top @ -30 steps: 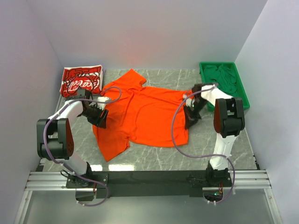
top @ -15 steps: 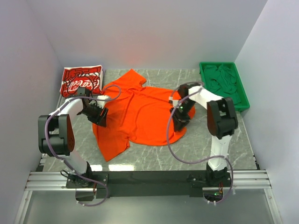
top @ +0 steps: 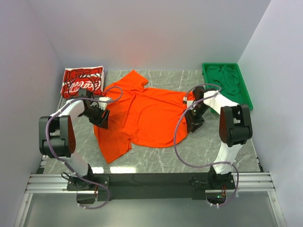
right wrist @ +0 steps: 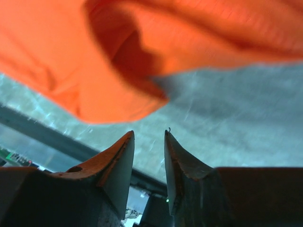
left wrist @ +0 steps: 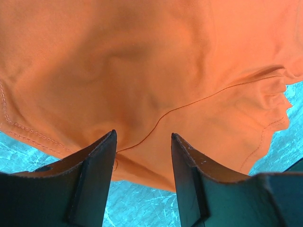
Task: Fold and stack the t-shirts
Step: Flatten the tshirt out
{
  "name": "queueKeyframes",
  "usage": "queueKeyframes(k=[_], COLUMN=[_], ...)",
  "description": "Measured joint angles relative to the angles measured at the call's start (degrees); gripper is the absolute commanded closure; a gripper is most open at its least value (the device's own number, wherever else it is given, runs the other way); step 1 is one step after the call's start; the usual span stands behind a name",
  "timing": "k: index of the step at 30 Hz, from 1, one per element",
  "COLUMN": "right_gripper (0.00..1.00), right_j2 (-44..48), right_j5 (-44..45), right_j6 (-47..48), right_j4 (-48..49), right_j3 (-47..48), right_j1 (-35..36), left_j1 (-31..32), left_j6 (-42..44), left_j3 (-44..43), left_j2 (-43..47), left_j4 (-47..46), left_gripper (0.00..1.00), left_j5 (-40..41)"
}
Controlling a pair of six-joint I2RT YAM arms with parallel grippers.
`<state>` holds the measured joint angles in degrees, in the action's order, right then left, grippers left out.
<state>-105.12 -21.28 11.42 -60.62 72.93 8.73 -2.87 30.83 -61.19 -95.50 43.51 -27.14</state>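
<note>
The plain bright orange cloth t-shirt [top: 147, 118] is sprawled out mid-table, and the red cloth t-shirt with white script print [top: 83, 81] sits folded at 10 o'clock. The left gripper [top: 100, 118] is at the orange one's 9 o'clock edge, jaws parted at the hem. The right gripper [top: 191, 124] is at 3 o'clock, jaws apart and holding nothing.

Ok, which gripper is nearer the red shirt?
Left. Left gripper is just nearward of the red shirt; right gripper is across the orange shirt, toward the green tray.

Orange t-shirt [top: 151, 118] is matt cloth; table [top: 213, 147] is smooth, marbled
</note>
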Motion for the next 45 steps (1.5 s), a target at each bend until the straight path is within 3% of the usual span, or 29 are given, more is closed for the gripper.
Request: queueKeyframes(k=[8,13,14,15,18,20,27,33,42,44,45], right_gripper=[0.59,0.64,0.68,0.79,1.0,1.0,1.0,1.0,0.99,0.91,0.8], right_j2=[-5.9,-7.69,-8.22,-8.55,-9.16,-9.27,-3.34,7.06,3.91,3.72,3.69], right_j5=[0.85,-1.09,-1.73,-2.32,-3.37,-3.65,-0.07,10.78,16.33,16.35,16.35], right_j6=[-0.92,-1.31,-1.31,-1.27,-0.87,-0.81,1.4,5.09,6.8,7.54,8.02], right_j4=[4.42,4.17,3.87,3.69,3.61,3.52,0.48,-3.78,-3.72,-4.33,-4.79], right_j3=[0.15,1.07,1.4,1.51,1.49,1.29,-3.67,-11.78,-18.75,-19.06,-19.06], right_j1=[0.02,0.17,0.17,0.17,0.17,0.17,-0.52,-1.16,-1.09,-1.09,-1.07], left_j1=[-0.11,-0.15,-0.15,-0.17,-0.39,-0.46,-1.07,-4.2,-5.84,-5.88,-5.88], left_j6=[0.02,0.0,-0.02,-0.13,-0.33,-0.46,-0.26,0.57,5.29,6.27,6.88], left_j3=[0.59,1.25,1.36,1.36,1.31,1.31,1.95,3.78,8.28,9.62,10.38], left_j2=[-0.04,-2.19,-2.89,-3.34,-3.34,-3.37,-3.43,-1.99,2.14,3.28,4.0], left_j4=[-0.87,-2.03,-2.45,-2.62,-2.97,-3.13,-5.16,-5.01,1.86,3.26,4.17], left_gripper=[0.44,0.44,0.45,0.45,0.46,0.49,0.75,0.78,0.8,0.79,0.77], left_j5=[0.17,1.25,1.6,1.6,1.57,1.62,4.15,4.87,5.92,6.38,6.88])
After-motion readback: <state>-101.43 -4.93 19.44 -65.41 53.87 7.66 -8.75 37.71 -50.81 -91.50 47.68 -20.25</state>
